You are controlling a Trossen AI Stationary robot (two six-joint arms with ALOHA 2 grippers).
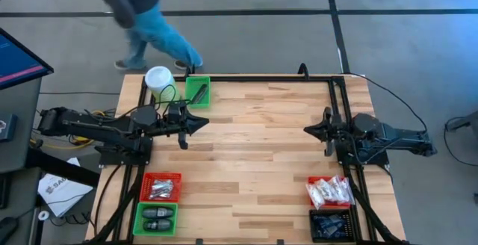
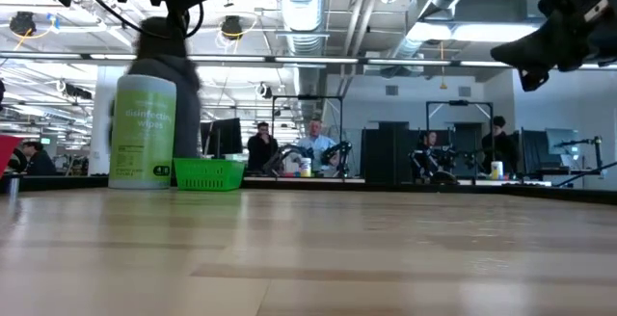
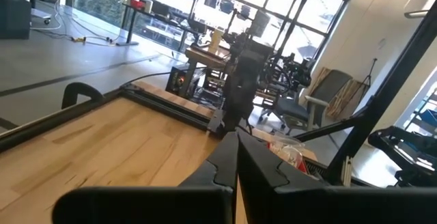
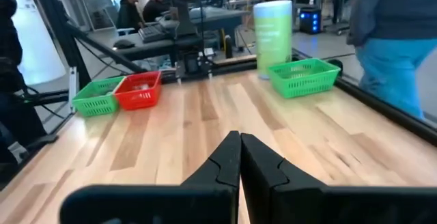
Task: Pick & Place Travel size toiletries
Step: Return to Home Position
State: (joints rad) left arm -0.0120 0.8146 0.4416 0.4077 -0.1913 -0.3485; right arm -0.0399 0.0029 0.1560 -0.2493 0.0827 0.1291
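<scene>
The travel size toiletries lie sorted in bins along the near edge. Silvery tubes fill a red bin (image 1: 161, 187), and black oval pieces a green bin (image 1: 155, 219) at the near left. White sachets sit in a red bin (image 1: 330, 193), and dark packets in a black bin (image 1: 331, 225) at the near right. My left gripper (image 1: 202, 124) (image 3: 237, 136) hovers shut above the table's left part, pointing level toward the right. My right gripper (image 1: 310, 129) (image 4: 240, 136) hovers shut at the right, pointing toward the left. Neither holds anything.
A green canister with a white lid (image 1: 158, 78) (image 2: 145, 128) and a green basket (image 1: 198, 90) (image 4: 304, 76) stand at the far left corner. A person in blue trousers (image 1: 157, 36) stands just beyond the far edge. Bare wood (image 1: 254, 148) lies between the grippers.
</scene>
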